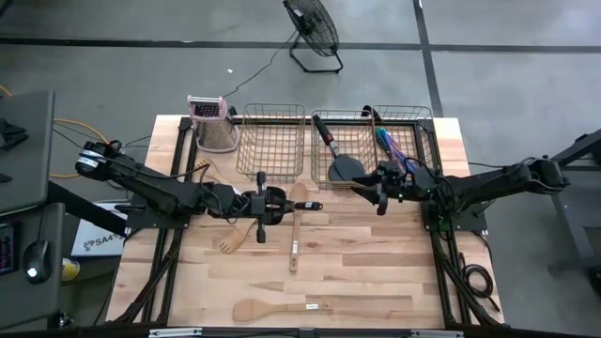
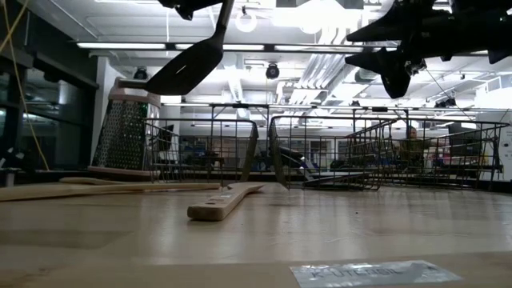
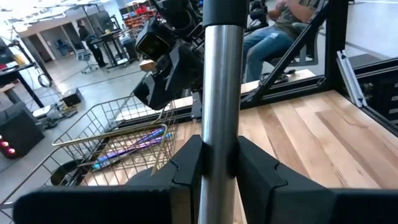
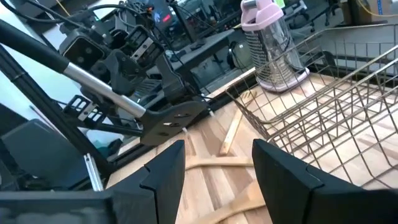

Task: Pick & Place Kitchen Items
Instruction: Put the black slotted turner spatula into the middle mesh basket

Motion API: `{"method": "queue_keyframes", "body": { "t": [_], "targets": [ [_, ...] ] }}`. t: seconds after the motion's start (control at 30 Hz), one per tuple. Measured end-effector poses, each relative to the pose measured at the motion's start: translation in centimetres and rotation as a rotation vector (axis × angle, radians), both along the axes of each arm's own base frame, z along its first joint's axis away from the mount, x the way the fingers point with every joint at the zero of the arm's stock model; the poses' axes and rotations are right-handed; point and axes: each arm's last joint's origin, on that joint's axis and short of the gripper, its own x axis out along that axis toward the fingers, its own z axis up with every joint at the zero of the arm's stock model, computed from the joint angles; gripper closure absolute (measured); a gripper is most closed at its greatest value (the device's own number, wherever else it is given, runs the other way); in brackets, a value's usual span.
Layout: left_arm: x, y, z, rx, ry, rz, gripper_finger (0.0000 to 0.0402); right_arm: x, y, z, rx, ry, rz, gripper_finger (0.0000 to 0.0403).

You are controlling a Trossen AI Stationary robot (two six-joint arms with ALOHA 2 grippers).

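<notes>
1. Black spatula [image 2: 192, 60] is in the air over surface [image 1: 376, 272] centre; I see my left gripper [image 1: 266, 205] pinching its metal handle.
2. Right gripper [image 1: 380, 192] spread, empty, at 3 o'clock of it, by the middle basket.
3. Wooden spoons [image 1: 294, 230] lie at 6 o'clock.

Bare tabletop [image 1: 376, 272] lay open on the side of the three baskets away from the fan, broken only by a wooden spoon [image 1: 296, 230], a wooden fork [image 1: 233, 242] and a spatula [image 1: 280, 309] lying flat. The left basket [image 1: 272, 141] stood empty and open from above. The middle basket [image 1: 376, 141] already held a black spatula [image 1: 340, 158] and the right basket colourful utensils. The grater [image 1: 212, 122] blocked the left basket's outer side. Both arms hung just before the baskets: the left gripper [image 1: 263, 204] with its raised spatula [image 2: 192, 62], the right gripper [image 1: 382, 186] at the middle basket's rim.
</notes>
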Motion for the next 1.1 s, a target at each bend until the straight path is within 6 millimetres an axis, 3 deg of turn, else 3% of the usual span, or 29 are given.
{"method": "queue_keyframes", "body": {
  "t": [0.23,0.4,0.67,1.1],
  "targets": [
    [0.0,0.0,0.0,0.000,0.000,0.000,0.0334,0.1,0.2,0.5,-0.080,-0.042,0.056,0.0223],
    [0.0,-0.1,0.0,-0.001,0.000,-0.022,0.0334,0.8,1.3,1.3,-0.275,-0.101,0.083,0.0223],
    [0.0,-0.1,0.0,-0.001,0.001,-0.022,0.0334,3.9,3.9,3.0,-0.660,-0.108,0.069,0.0221],
    [0.0,-0.1,0.0,-0.001,0.002,-0.023,0.0334,9.2,5.5,4.5,-0.673,-0.168,0.086,0.0108]
  ]
}}
